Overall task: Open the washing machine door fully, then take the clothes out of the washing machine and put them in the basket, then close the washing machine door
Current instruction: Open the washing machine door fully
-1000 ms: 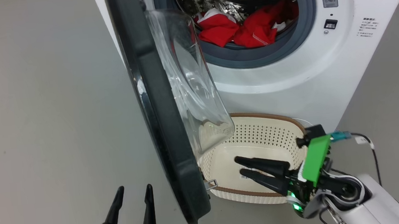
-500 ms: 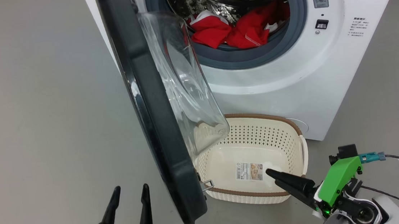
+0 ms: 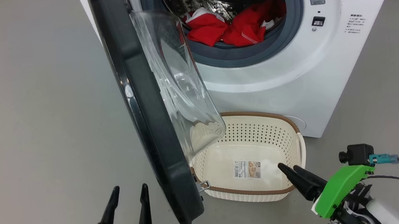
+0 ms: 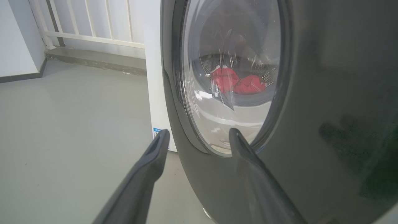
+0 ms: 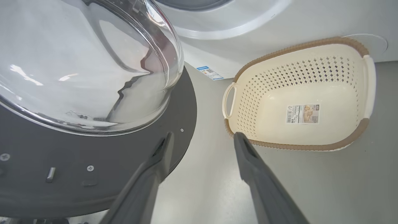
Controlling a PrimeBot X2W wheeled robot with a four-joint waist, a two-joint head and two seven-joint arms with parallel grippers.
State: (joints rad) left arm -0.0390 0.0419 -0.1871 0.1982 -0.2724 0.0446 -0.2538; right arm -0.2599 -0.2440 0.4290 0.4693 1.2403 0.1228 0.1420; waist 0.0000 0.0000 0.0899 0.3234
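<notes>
Washing machine door (image 3: pixel 146 124), large and round with a glossy black rim and a bulging clear glass bowl, stands swung out from the big white front-loading washing machine (image 3: pixel 291 82). It is roughly edge-on in the head view and just beside the small cream perforated basket (image 3: pixel 256 137), which sits empty on the grey floor (image 3: pixel 40 104). Opening looks to be the step in hand, as I judge the door not yet fully back. The left pincer (image 3: pixel 130 187), spread and empty, hovers by the door's outer face. The right pincer (image 3: pixel 288 166), also spread and empty, is near the basket's near rim. Next, a push on the inner face should swing the door wider, before any reach for the bright red clothes (image 3: pixel 235 27) heaped in the drum's mouth.
</notes>
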